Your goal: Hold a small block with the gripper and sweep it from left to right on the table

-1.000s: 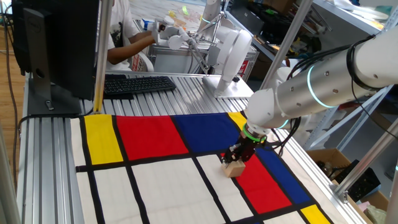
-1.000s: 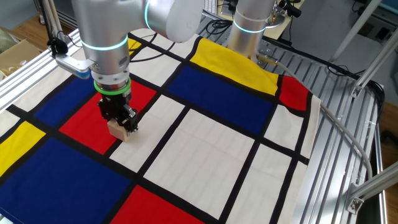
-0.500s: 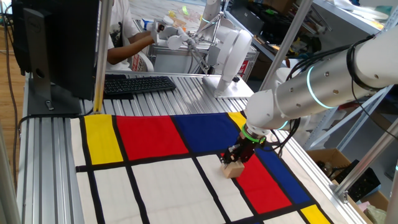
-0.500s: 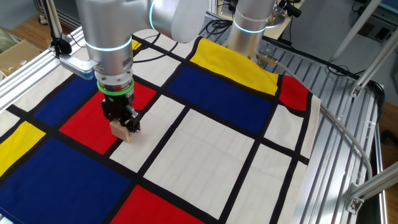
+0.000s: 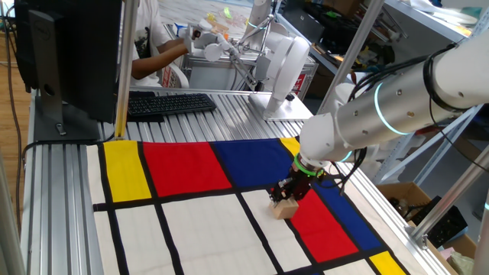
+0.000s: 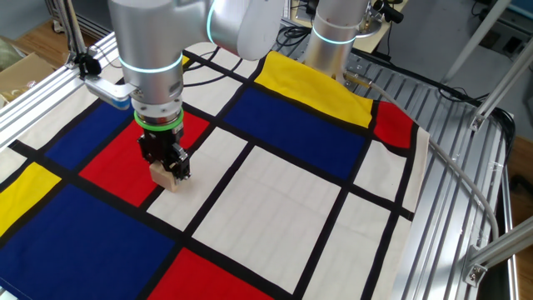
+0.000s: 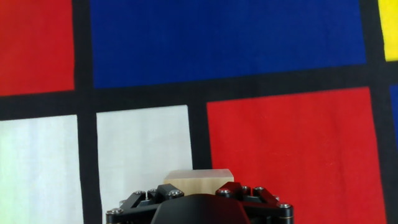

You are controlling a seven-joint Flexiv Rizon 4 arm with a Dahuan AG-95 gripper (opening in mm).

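- The tool [image 6: 169,166] points straight down at the bench [image 6: 283,192] with the block [image 6: 165,176] between its fingers – so the block is not off to any side of it but directly below, at the fingertips.
- Tool state: part-way closed, its black fingers pressed on opposite sides of the block, which fills the gap between them. It has hold of the block and nothing else.
- In the hand view the block [image 7: 199,180] shows at 12 o'clock just past the tool [image 7: 199,202] body, a pale top edge peeking out (the rest is hidden by the black housing).
- Where the block sits: it looks to be down on the cloth, on the black line where a red panel meets a white one. In one fixed view the block [image 5: 286,208] lies at about 4 o'clock from the cloth's middle; in the other fixed view it lies at about 9 o'clock.
- The relation the sweep turns on, as I judge it: the block is a cube with no long axis, so heading matters more than turn – the tool [image 5: 291,197] must keep it pressed lightly to the cloth and carry it sideways.
- One arm only, so no choice of hand arises.
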